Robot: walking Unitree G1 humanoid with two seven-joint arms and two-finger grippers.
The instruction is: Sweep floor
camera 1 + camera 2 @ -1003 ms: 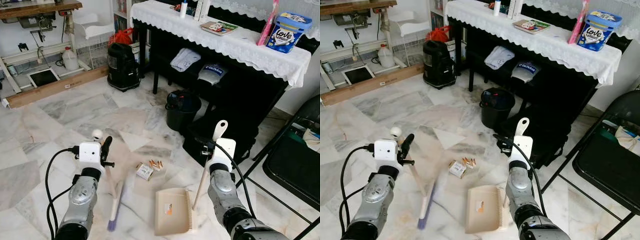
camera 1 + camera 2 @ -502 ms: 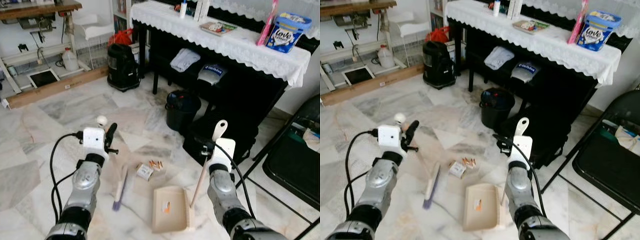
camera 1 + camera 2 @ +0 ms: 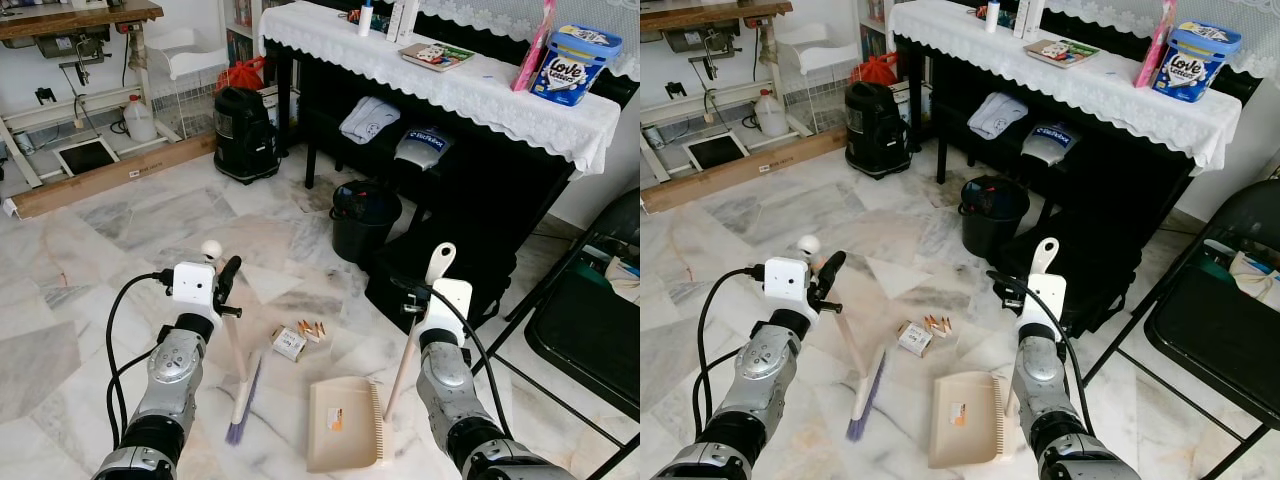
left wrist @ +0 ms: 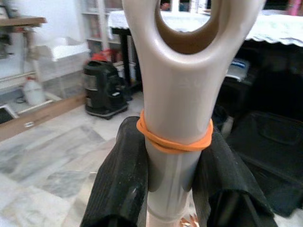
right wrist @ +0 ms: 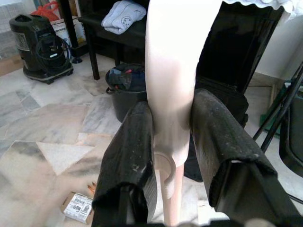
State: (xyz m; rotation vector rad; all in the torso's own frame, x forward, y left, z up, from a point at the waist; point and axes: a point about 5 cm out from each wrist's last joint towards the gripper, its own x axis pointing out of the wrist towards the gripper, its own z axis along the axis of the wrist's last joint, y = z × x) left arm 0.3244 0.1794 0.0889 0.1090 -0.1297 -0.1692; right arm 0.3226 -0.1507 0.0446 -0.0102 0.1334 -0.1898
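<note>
My left gripper (image 3: pixel 223 287) is shut on the beige handle of a brush (image 3: pixel 241 392), just below an orange rubber band (image 4: pixel 174 140). The brush's purple bristles (image 3: pixel 237 431) rest on the marble floor. My right gripper (image 3: pixel 418 306) is shut on the long handle (image 5: pixel 170 80) of a beige dustpan (image 3: pixel 340 425), which lies flat on the floor to the right of the brush. A small white box (image 3: pixel 289 343) and a few orange bits (image 3: pixel 311 328) lie on the floor between the brush and the pan, a little farther off.
A black bin (image 3: pixel 365 218) and a black bag (image 3: pixel 440 265) stand ahead by a table with a white lace cloth (image 3: pixel 450 85). A black vacuum (image 3: pixel 245 133) is at the far left. A folding chair (image 3: pixel 590 320) stands on the right.
My left gripper has carried the brush to the right, so its bristles now lie nearer the white box and the dustpan. The right gripper and dustpan have barely shifted.
</note>
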